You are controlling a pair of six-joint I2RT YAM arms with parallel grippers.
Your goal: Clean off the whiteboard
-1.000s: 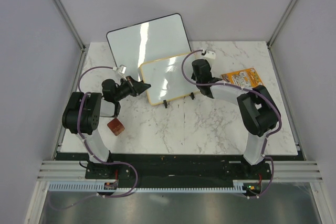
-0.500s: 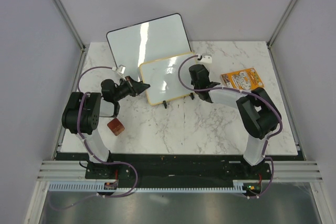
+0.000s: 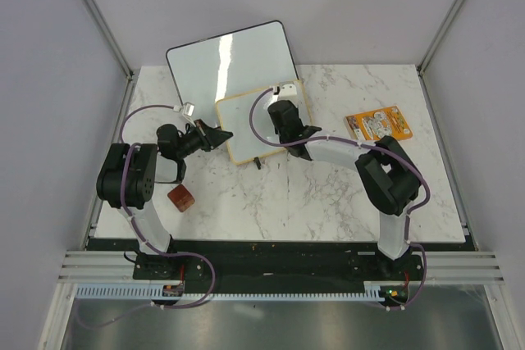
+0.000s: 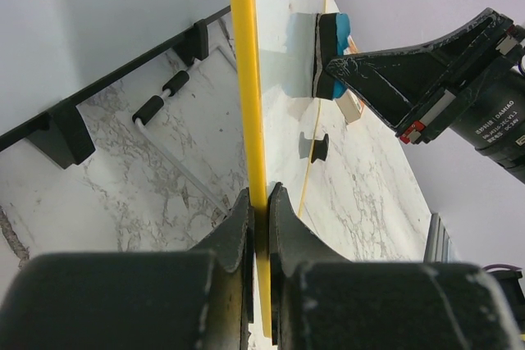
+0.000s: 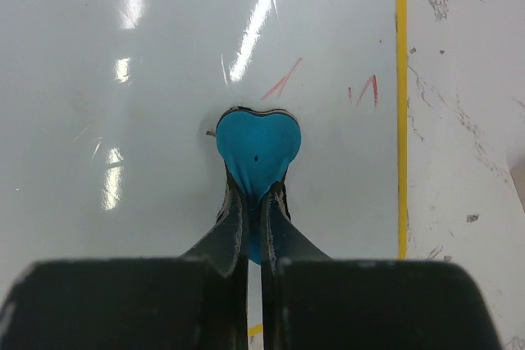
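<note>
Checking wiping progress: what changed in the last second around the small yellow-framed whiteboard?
The right gripper, shut on the blue heart-shaped eraser, swept left across the yellow-framed whiteboard, from its right edge to mid-board. The left gripper stays clamped on its left edge; the large black-framed whiteboard, orange packet and brown block stayed put.
</note>
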